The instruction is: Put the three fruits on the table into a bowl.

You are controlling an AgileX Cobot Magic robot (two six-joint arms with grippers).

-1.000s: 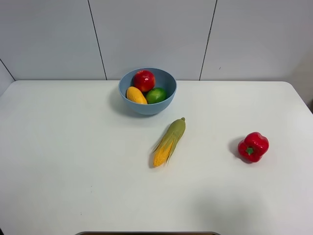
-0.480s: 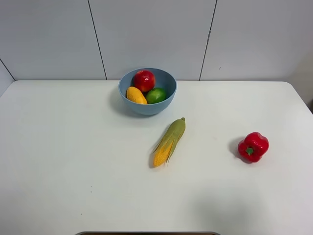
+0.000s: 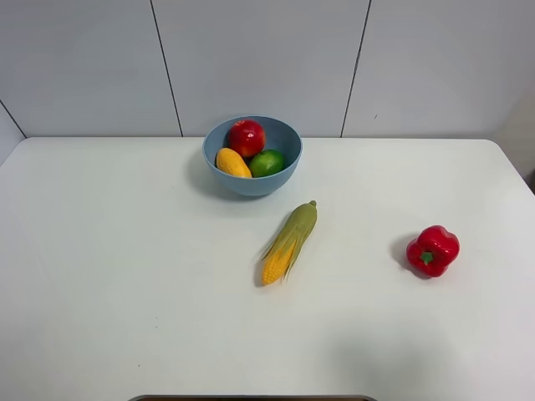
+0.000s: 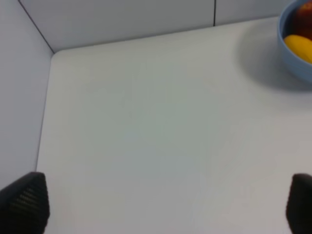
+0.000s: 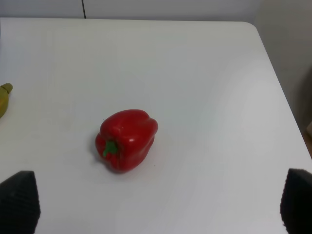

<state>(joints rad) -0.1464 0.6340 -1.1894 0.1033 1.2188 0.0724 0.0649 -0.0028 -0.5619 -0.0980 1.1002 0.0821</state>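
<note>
The light-blue bowl (image 3: 288,163) stands at the back middle of the white table (image 3: 125,276). Inside it lie the red pomegranate (image 3: 247,136), the yellow-orange mango (image 3: 232,162) and the green lime-like fruit (image 3: 267,162). The left wrist view shows the bowl's edge (image 4: 287,58) with the mango (image 4: 300,46) in it. Neither arm shows in the exterior high view. My left gripper (image 4: 165,207) is open and empty over bare table, its fingertips (image 4: 27,202) at the frame's corners. My right gripper (image 5: 158,204) is open and empty, high above the table, facing the bell pepper.
A husked corn cob (image 3: 288,242) lies in the middle of the table, its tip showing in the right wrist view (image 5: 4,97). A red bell pepper (image 3: 432,251) sits at the right and also shows in the right wrist view (image 5: 126,139). Grey wall panels stand behind the table.
</note>
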